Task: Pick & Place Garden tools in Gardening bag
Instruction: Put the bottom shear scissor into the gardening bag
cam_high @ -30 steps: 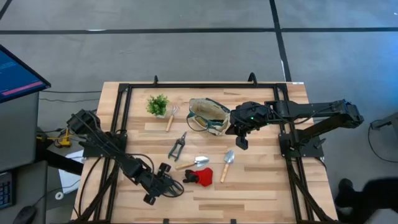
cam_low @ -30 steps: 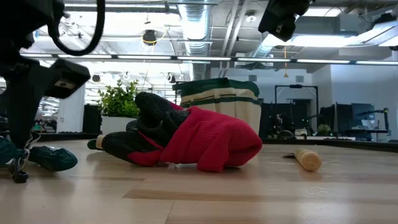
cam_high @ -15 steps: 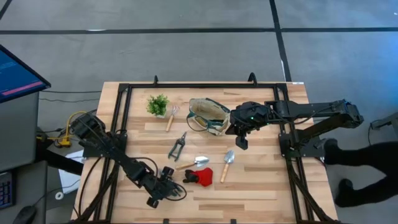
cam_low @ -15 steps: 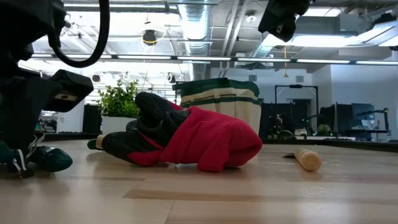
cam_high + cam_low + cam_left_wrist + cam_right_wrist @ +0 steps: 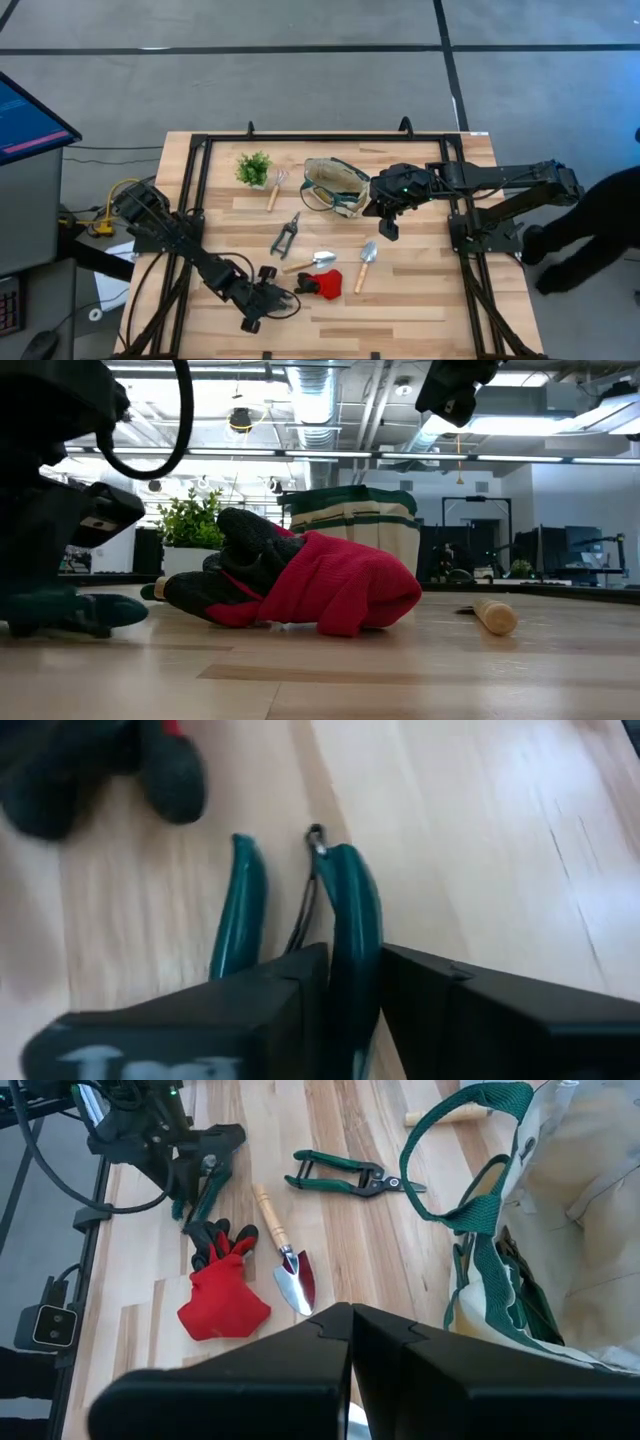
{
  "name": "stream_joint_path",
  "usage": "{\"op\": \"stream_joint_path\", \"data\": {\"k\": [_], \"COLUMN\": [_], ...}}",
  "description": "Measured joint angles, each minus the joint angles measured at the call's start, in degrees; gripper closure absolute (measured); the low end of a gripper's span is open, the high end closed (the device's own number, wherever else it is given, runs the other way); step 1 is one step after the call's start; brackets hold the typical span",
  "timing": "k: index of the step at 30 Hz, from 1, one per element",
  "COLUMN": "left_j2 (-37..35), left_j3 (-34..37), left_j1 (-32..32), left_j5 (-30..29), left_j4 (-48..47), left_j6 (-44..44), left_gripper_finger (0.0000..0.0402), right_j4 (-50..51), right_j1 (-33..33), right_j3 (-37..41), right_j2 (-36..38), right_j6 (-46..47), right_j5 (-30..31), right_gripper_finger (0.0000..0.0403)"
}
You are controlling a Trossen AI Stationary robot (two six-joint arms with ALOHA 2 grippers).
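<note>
Left pincer (image 5: 345,1010) is clamped on one green handle of the shears (image 5: 348,920), which lie flat on the surface (image 5: 480,840), handles pointing away from it. Right pincer (image 5: 350,1342) is closed, empty.

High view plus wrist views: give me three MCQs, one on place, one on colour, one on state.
1. Red glove lies: A in the bag; B on the table beside a trowel; C against the plant.
2. Handle between the left pincer fingers is: A red; B green; C bare wood.
3. Right pincer is: A wide open; B shut, empty; C holding a rake.
Key: B, it lies on the boards by the trowel blade; B, the left wrist view shows a green grip; B, its fingers meet with nothing between.
</note>
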State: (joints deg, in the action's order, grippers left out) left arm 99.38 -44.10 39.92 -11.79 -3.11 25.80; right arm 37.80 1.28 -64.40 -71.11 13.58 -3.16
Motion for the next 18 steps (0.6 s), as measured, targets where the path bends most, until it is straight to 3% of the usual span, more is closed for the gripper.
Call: {"op": "stream_joint_path", "data": {"k": [3,7,18], "left_j2": [-1.4,-4.7,-19.6], "left_j3": [0.2,0.3,0.2], "left_j1": [0.0,0.0,-2.5], "left_j5": [-0.5,-1.2,-1.3], "left_j4": [-1.2,-1.8,-3.3], "left_j6": [5.8,6.5,10.4], "left_gripper_finger": [0.034,0.0355,0.035], "right_j4": [0.0,0.0,0.0], "right_j1": [0.0,0.0,0.1], "right_j3": [0.0,0.0,0.0], "right_j2": [0.0,0.0,0.0], "right_j6": [0.0,0.0,0.0], "right_j5": [0.0,0.0,0.0], "right_gripper_finger": [0.0403,0.0403,0.0403]}}
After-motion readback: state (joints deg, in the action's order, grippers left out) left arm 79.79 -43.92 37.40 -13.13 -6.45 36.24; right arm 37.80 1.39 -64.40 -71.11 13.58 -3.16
